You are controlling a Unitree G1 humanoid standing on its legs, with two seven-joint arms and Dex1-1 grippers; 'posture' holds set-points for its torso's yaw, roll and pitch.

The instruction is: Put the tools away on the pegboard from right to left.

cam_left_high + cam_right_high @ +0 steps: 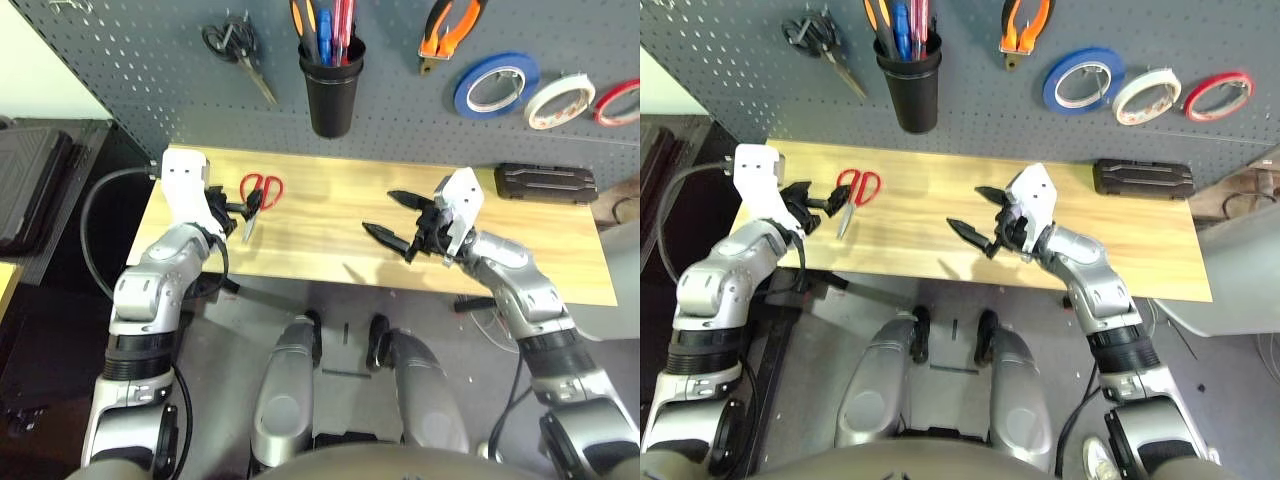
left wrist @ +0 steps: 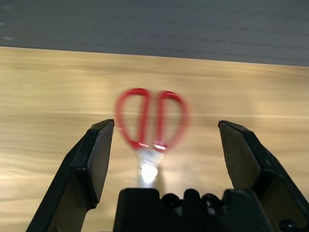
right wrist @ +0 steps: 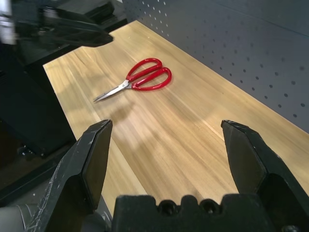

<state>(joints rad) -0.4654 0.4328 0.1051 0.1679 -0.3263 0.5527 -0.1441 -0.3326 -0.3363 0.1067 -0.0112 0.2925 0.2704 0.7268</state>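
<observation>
Left gripper (image 1: 240, 210): jaws spread wide, nothing between them; it hovers well above the left end of the table, pointing forward at the scissors.
Red-handled scissors (image 1: 259, 197): lying flat on the wooden table (image 1: 340, 240), closed, handles toward the pegboard and blade tip toward the robot; just ahead of the left gripper's fingertips (image 2: 99, 154), lined up with the gap between them, not touched.
Right gripper (image 1: 397, 218): jaws fully apart and empty; it hangs over the middle of the table, pointing toward the robot's left, well apart from the scissors.
Pegboard (image 1: 400, 110): dark grey perforated panel standing behind the table, beyond both grippers.
Black cup (image 1: 331, 88): mounted on the pegboard, beyond the gap between the two grippers; it holds several upright tools with orange, blue and red handles, and I cannot tell which of them is the screwdriver.
Orange-and-black-handled pliers (image 1: 447, 32): hanging on the pegboard, beyond the right gripper.
Off-white tape roll (image 1: 560, 100): hanging on the pegboard to the right of the right gripper, between the blue tape roll (image 1: 497, 84) and the red tape roll (image 1: 618, 101).
Black-handled scissors (image 1: 238, 55): hanging on the pegboard beyond the left gripper, left of the cup.
Black case (image 1: 545, 182): lying at the back right of the table, to the right of the right gripper.
</observation>
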